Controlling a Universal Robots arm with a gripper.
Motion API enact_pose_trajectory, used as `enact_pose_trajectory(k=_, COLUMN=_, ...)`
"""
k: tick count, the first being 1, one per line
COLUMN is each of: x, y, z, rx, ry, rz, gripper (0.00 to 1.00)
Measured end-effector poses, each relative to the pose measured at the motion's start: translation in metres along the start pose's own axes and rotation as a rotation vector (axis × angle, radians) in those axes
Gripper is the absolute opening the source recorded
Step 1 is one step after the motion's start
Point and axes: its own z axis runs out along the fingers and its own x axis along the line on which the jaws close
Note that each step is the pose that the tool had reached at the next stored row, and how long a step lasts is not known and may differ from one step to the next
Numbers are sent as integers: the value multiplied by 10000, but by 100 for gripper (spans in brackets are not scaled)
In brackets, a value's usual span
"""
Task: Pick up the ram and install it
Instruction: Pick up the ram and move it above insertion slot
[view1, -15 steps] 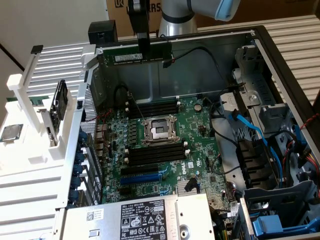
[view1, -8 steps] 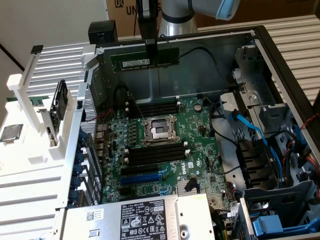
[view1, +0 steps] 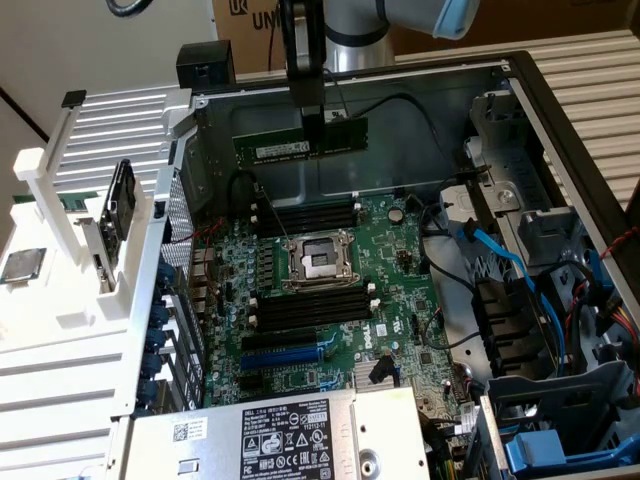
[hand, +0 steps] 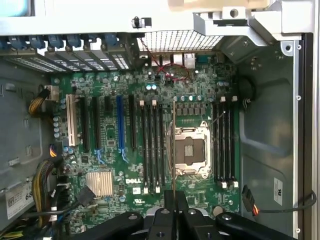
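Nearest the wrist camera, the gripper (hand: 174, 201) has its fingers pressed together on the upper edge of the ram (view1: 290, 146). It pinches the stick near its middle, so the contact edge hangs free and faces down. The stick is level in the air, well above the motherboard (view1: 400, 290) and not yet seated. It runs parallel to the black memory slots (view1: 308, 214) beside the processor socket (view1: 317, 260), probably so that edge can meet a slot squarely.

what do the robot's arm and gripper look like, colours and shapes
The arm is a round silver-grey tube with a light blue cap on its joint. The gripper is black, long and narrow, tapering to slim fingers, with what looks like a black cable alongside. From the wrist view its base shows rounded black links.
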Motion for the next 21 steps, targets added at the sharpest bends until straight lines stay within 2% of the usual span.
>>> enact_pose_trajectory(k=4, x=2, y=-9, z=51, rx=-51, ry=4, rz=28, gripper=12)
enact_pose_trajectory(k=5, x=4, y=-12, z=71, rx=-106, ry=9, rz=39, gripper=12)
enact_pose_trajectory(k=6, x=5, y=-13, z=80, rx=-136, ry=11, rz=44, gripper=12)
enact_pose_trajectory(k=10, x=9, y=-14, z=107, rx=-216, ry=17, rz=56, gripper=12)
enact_pose_trajectory(k=21, x=15, y=-9, z=249, rx=-222, ry=18, rz=102, gripper=12)
